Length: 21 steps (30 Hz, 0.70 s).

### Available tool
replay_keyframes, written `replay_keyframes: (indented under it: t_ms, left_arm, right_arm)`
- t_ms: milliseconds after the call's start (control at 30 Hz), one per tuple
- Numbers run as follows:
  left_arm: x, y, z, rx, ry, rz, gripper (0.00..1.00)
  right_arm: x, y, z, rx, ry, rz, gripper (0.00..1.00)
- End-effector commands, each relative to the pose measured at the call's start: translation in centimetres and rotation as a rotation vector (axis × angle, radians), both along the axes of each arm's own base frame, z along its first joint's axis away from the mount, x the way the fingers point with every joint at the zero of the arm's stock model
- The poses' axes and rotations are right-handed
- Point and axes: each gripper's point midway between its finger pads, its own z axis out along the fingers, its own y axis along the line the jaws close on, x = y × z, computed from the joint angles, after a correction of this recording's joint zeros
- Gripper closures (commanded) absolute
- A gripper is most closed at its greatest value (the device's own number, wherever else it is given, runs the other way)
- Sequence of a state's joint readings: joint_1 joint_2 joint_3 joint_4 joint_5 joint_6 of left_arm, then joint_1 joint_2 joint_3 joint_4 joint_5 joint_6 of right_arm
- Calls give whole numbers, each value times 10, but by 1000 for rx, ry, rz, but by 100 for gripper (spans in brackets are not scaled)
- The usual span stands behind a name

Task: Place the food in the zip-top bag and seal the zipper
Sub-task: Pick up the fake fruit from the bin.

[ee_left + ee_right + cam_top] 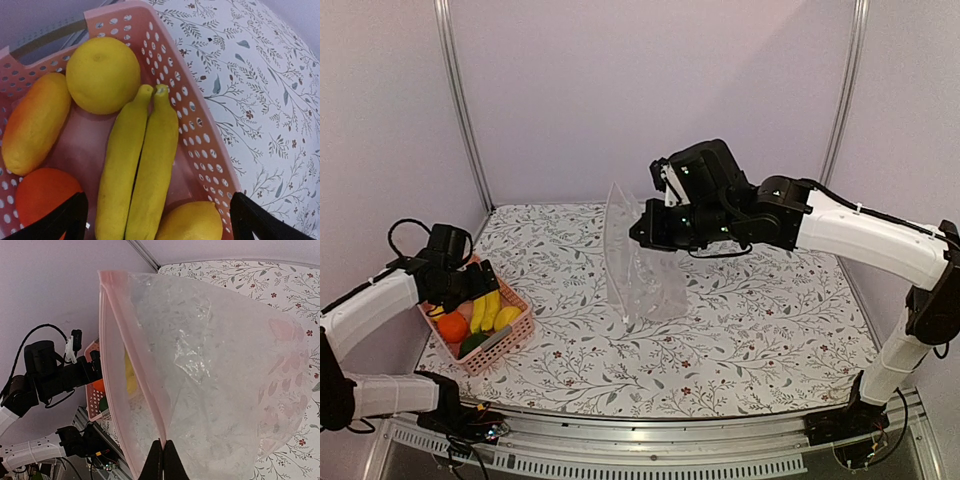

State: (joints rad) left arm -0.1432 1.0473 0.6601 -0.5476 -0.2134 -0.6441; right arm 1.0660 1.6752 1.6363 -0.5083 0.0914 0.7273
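Barely started, I'd say. On the floral-print counter [770, 320], the big clear crinkly zip-top bag [635, 270] stands up at centre. It looks empty, and its pinkish zipper strip [132, 370] gapes unsealed. The pink slatted plastic basket [510, 335] at 8 o'clock holds the food: twin yellow toy bananas [140, 170], round yellow lemon [102, 75], glossy orange [42, 195]. The right fingers [170, 465] are pressed together, pinching the bag's mouth edge. The left fingers [250, 220] are spread over the basket, gripping nothing. Filling and sealing are all left.
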Motion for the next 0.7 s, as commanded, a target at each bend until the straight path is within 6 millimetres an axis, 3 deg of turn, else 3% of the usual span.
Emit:
replay_keyframes:
  t_ms: [0, 233, 667]
  left_arm:
    - [-7, 31, -15, 88, 41, 98, 0]
    - [9, 35, -48, 24, 119, 78, 2]
    - [36, 22, -70, -7, 180, -6, 5]
  right_arm:
    - [-1, 6, 13, 16, -35, 34, 100]
    - [-2, 7, 12, 17, -33, 39, 100]
    - [-2, 11, 10, 25, -26, 45, 100]
